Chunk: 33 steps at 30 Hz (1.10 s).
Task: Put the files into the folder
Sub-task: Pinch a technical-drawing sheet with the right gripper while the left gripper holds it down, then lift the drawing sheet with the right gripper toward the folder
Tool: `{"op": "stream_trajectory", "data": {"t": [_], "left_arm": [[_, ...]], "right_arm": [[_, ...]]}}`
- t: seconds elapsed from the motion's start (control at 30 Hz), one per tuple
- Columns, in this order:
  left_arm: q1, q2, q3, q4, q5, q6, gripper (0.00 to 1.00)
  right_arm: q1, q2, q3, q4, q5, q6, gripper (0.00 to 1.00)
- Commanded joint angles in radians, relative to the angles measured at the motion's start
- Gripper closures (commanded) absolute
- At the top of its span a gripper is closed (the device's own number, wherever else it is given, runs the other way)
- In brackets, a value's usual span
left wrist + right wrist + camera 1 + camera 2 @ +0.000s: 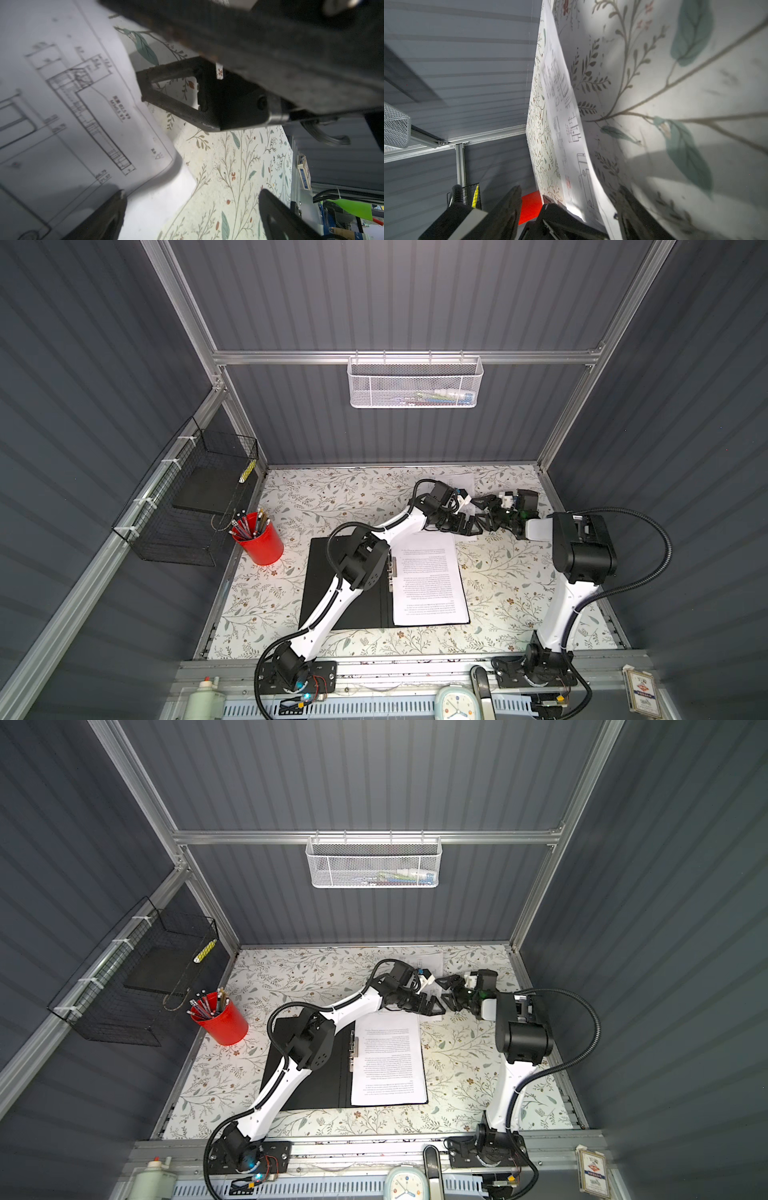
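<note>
One text sheet (428, 576) lies in the open folder (365, 610). A drawing sheet (72, 104) lies outside, by the table's (332, 497) far edge. The left gripper (191, 207) and right gripper (571, 203) meet there, jaws apart.

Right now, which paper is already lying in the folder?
The text-covered sheet, on the open folder. The drawing sheet is farther back, outside it.

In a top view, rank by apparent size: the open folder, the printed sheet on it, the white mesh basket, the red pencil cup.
1. folder, partly hidden by the left arm.
2. printed sheet and white mesh basket: too alike to rank; the basket hangs nearer the camera.
3. red pencil cup.
</note>
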Motion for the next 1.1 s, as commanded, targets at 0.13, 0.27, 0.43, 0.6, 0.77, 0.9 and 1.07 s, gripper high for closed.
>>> {"op": "stream_trajectory", "data": {"t": [0.13,0.27,0.43,0.6,0.77,0.9,1.07], "left_arm": [[0.006,-0.007,-0.049,-0.08,0.002,0.01,0.0],[0.017,-0.021,-0.044,-0.067,0.02,-0.008,0.0],[0.047,-0.126,-0.115,0.034,0.059,-0.053,0.0],[0.114,-0.257,-0.258,0.243,0.084,-0.16,0.0],[0.177,-0.251,-0.239,0.195,0.032,-0.126,0.0],[0.2,-0.169,-0.147,0.116,0.02,-0.083,0.0],[0.2,-0.083,-0.079,0.08,0.035,-0.057,0.0]], "right_arm": [[0.029,0.05,0.059,0.036,-0.091,0.003,0.29],[0.027,0.021,0.013,0.041,-0.047,-0.005,0.3],[0.022,0.008,-0.033,0.058,-0.049,0.014,0.32],[0.022,-0.035,-0.078,0.042,-0.044,-0.009,0.31],[0.024,-0.073,-0.124,0.03,-0.04,-0.019,0.31],[0.025,-0.089,-0.136,-0.001,-0.042,-0.039,0.3],[0.035,-0.081,-0.136,-0.013,-0.061,-0.061,0.3]]}}
